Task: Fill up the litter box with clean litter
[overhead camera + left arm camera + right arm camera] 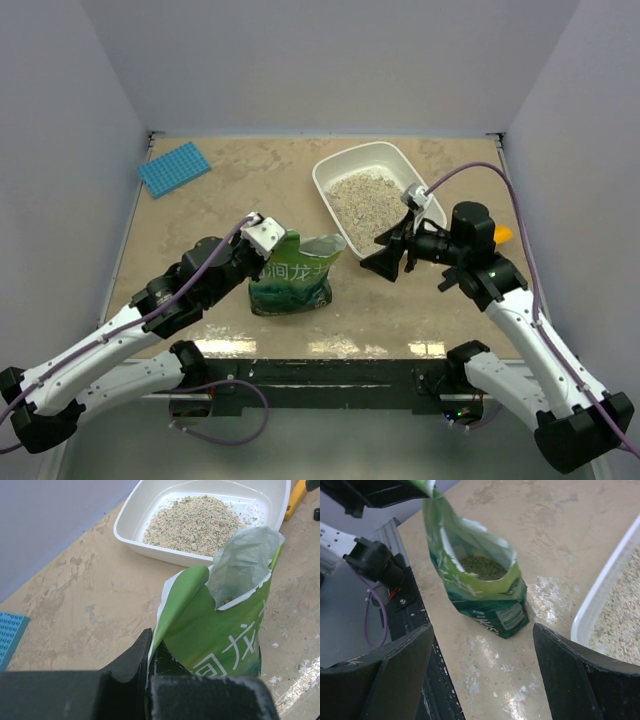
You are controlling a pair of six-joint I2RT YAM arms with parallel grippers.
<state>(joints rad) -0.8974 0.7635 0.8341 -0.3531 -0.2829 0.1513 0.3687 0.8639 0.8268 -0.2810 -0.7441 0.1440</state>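
Observation:
The white litter box stands at the back right of the table with a heap of pale clean litter in it; it also shows in the left wrist view with the litter. A green pouch bag stands upright in the middle, its top open, litter visible inside. My left gripper is shut on the bag's upper left edge. My right gripper is open and empty, between the bag and the box, facing the bag.
A blue gridded mat lies at the back left. An orange-yellow scoop peeks out behind my right arm, right of the box. The table's front edge runs just below the bag. Grey walls enclose three sides.

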